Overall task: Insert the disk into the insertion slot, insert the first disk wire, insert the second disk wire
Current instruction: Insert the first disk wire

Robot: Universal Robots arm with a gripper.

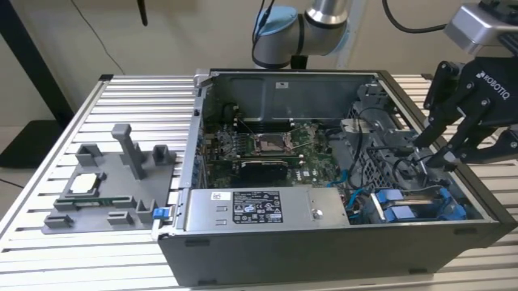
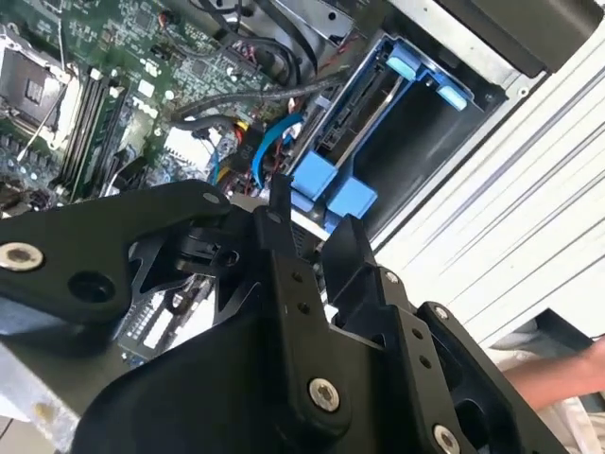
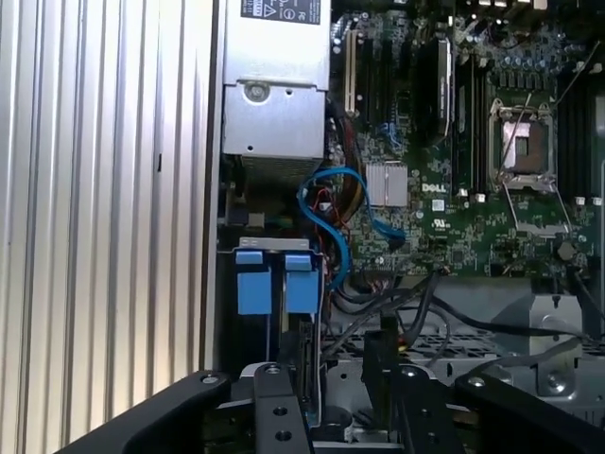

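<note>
**Disk in its bay, pincer over the wires**

The disk [image 3: 301, 284], standing on edge in its blue carrier, sits in the insertion slot [image 2: 421, 142]. The slot is in the corner of the open computer case [image 1: 324, 254] towards the exterior view's right. Just beside the carrier's blue tabs, a blue data cable [image 3: 331, 171] loops among black wires near the motherboard [image 1: 267, 145]. The pincer [image 1: 433, 151] hangs above these wires, close by the slot. Its fingers [image 3: 276, 411] are a narrow gap apart, with nothing seen between them. The case rests on a slatted metal surface [image 1: 130, 91].
</note>
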